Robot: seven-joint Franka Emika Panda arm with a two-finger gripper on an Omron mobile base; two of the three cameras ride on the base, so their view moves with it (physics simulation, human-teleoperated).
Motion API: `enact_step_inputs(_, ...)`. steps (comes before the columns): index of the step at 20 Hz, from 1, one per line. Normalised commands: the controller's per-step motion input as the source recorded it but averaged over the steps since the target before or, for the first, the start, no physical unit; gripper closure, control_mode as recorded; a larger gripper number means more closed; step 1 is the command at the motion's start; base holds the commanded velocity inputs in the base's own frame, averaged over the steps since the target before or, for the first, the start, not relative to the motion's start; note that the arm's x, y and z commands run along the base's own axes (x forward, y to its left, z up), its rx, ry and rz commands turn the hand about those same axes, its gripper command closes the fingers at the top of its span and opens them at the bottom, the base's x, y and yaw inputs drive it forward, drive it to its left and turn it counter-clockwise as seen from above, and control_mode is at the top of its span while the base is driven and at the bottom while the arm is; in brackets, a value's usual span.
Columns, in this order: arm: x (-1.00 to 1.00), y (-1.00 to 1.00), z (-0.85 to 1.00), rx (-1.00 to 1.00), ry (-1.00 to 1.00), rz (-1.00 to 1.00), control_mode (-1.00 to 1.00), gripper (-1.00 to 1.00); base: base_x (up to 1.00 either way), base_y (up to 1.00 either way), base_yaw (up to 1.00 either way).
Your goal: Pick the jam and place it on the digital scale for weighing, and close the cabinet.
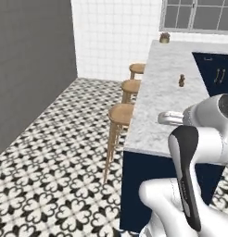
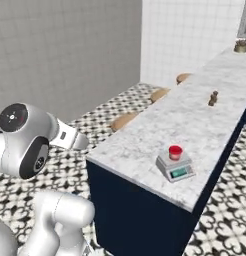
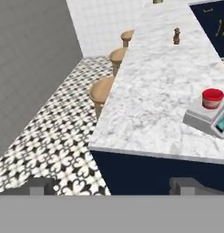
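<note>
- 1 jam (image 2: 175, 152) jar with a red lid sits upright on top of the digital scale (image 2: 175, 167); the hand view shows the same pairing, jam (image 3: 212, 98) on scale (image 3: 206, 118).
- 1 scale, resting on the marble counter (image 2: 195, 120) near its front corner, teal display on the sloped face.
- 3 round wooden stools (image 1: 121, 114) stand in a row along the counter's floor side.
- 1 small brown figure-like object (image 2: 213, 98) stands further along the counter, well apart from the scale.
- 1 small potted item (image 1: 164, 37) sits at the counter's far end, below the window.
- 1 gripper (image 3: 114, 185): its 2 fingers stand wide apart with nothing between them, off the counter's edge and well clear of the jam.
- Navy doors with brass handles (image 1: 219, 75) show beyond the counter.
</note>
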Motion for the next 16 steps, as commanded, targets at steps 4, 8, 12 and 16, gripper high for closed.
enact_step_inputs(4, 0.0, 0.0, 0.0, 0.0, 0.0, 0.0, 1.0, -1.0, 0.0, 0.2, 0.99)
enact_step_inputs(8, 0.0, 0.0, 0.0, 0.0, 0.0, 0.0, 1.0, -1.0, 0.0, 0.15, 1.0)
enact_step_inputs(12, 0.0, 0.0, 0.0, 0.0, 0.0, 0.0, 1.0, -1.0, 0.0, 0.23, 0.98)
enact_step_inputs(16, 0.0, 0.0, 0.0, 0.0, 0.0, 0.0, 1.0, -1.0, 0.0, 0.29, 0.97)
